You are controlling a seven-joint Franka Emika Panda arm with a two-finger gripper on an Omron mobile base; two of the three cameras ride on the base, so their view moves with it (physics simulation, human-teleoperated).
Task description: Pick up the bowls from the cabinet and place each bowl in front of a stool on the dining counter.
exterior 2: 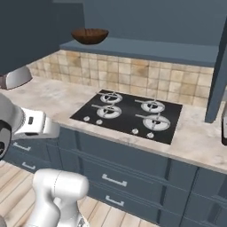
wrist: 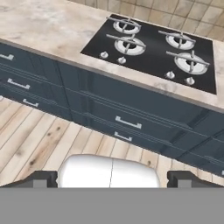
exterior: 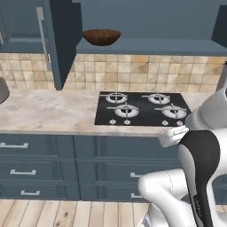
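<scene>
The dark brown wooden bowl sits upright at the left end of the blue-grey open cabinet shelf, above the hob. My gripper hangs low in front of the drawer units and points down at the floor and counter front. It is open: its two dark fingertips stand far apart with nothing between them. The gripper is well below the bowl and apart from it. The marbled stone bowl, the stools and the dining counter are out of view.
A black gas hob is set in the beige counter top. Blue-grey drawers with silver handles run below it. A grey rounded object stands on the counter at the far left. Wooden floor lies beneath.
</scene>
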